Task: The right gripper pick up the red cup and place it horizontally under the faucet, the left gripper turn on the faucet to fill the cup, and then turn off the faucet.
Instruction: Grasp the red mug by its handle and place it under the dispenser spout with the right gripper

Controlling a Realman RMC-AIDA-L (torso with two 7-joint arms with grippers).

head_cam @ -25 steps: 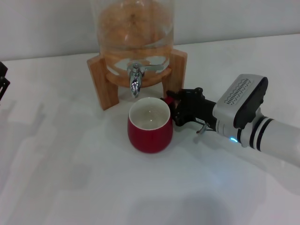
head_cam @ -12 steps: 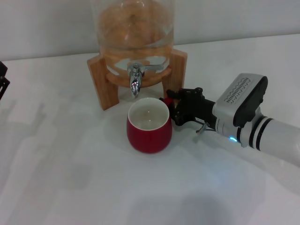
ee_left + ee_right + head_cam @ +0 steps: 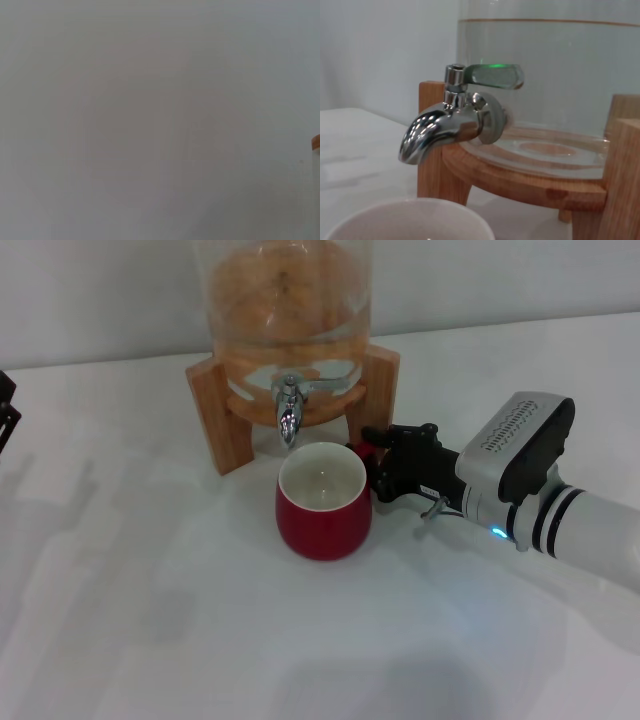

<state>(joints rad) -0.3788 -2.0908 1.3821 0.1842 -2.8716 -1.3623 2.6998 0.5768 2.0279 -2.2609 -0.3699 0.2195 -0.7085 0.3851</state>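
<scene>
The red cup (image 3: 322,522) stands upright on the white table, its white inside open upward, just in front of and below the faucet (image 3: 289,414). My right gripper (image 3: 369,466) reaches in from the right and is shut on the cup's small handle. In the right wrist view the chrome faucet (image 3: 442,129) with its lever (image 3: 496,75) sits close above the cup's white rim (image 3: 407,217). My left gripper (image 3: 5,412) shows only as a black edge at the far left, away from the faucet.
A glass dispenser jar (image 3: 285,300) with clear liquid rests on a wooden stand (image 3: 207,425) behind the cup. The stand's legs flank the faucet. The left wrist view shows a plain white surface with an orange sliver (image 3: 316,142) at its edge.
The right gripper and the cup have shifted slightly to the right and a little toward the stand. The left gripper has not moved.
</scene>
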